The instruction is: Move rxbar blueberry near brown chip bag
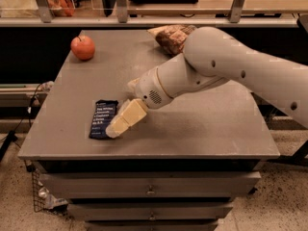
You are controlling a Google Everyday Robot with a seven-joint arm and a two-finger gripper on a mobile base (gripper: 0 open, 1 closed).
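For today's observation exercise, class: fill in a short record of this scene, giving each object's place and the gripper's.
Bar: small flat dark navy-blue bar wrapper, front-left of grey table
Bag: puffy brown chip bag, at the table's far edge
Fruit: red apple, far-left corner
Gripper: cream gripper, low at the wrapper's right edge; contact unclear
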